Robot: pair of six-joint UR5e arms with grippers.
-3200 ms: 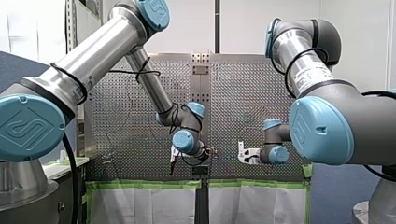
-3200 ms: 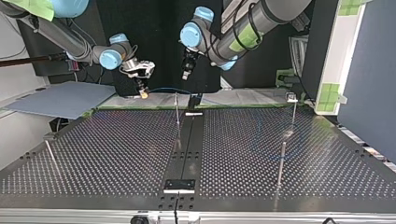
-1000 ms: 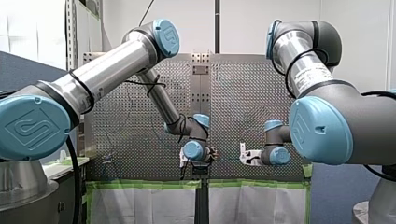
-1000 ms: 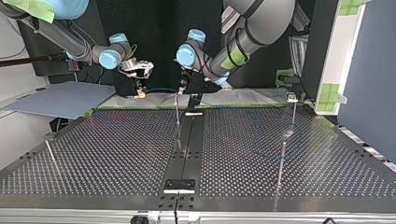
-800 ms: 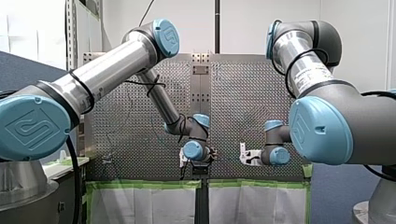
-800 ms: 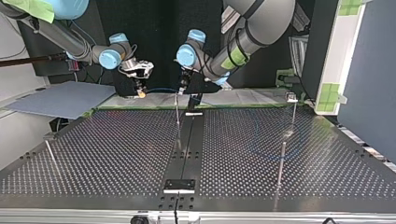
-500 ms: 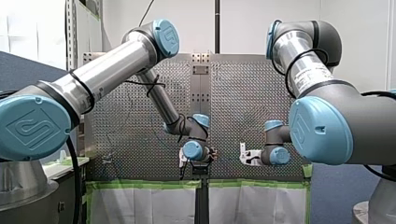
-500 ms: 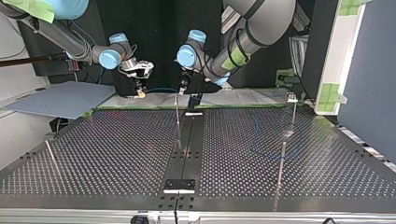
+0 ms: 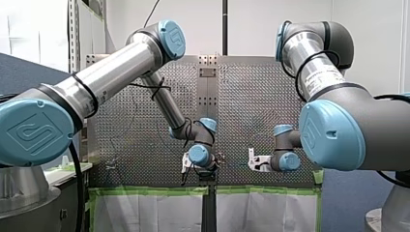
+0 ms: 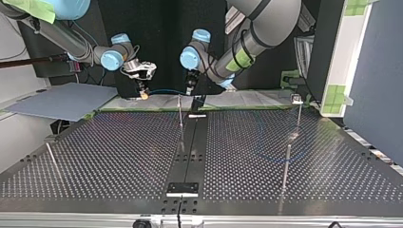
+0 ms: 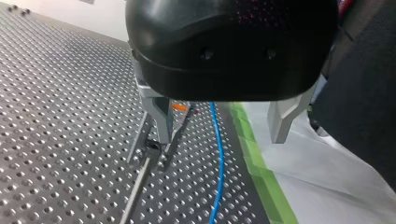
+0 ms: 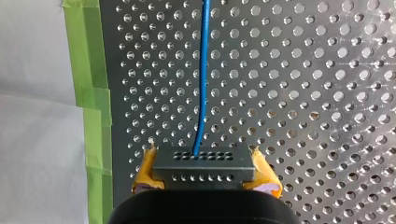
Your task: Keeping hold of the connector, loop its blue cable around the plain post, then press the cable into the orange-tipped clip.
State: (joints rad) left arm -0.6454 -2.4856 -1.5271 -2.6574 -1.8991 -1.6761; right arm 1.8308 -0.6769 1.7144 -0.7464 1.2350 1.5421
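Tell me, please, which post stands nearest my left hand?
The post beside the middle strip, at the top view's far edge, just below my left hand; the other three stand toward the sides.

My perforated grey metal desk (image 10: 119,156), divided down the middle by a plain black strip (image 10: 189,152). Bright green tape (image 12: 95,116) runs along its edge, with a white sheet (image 12: 37,140) just beside the tape. A flat grey-blue board (image 10: 62,100) lies beyond the desk at the top view's left. A white panel with green tape patches (image 10: 354,57) stands at its right.
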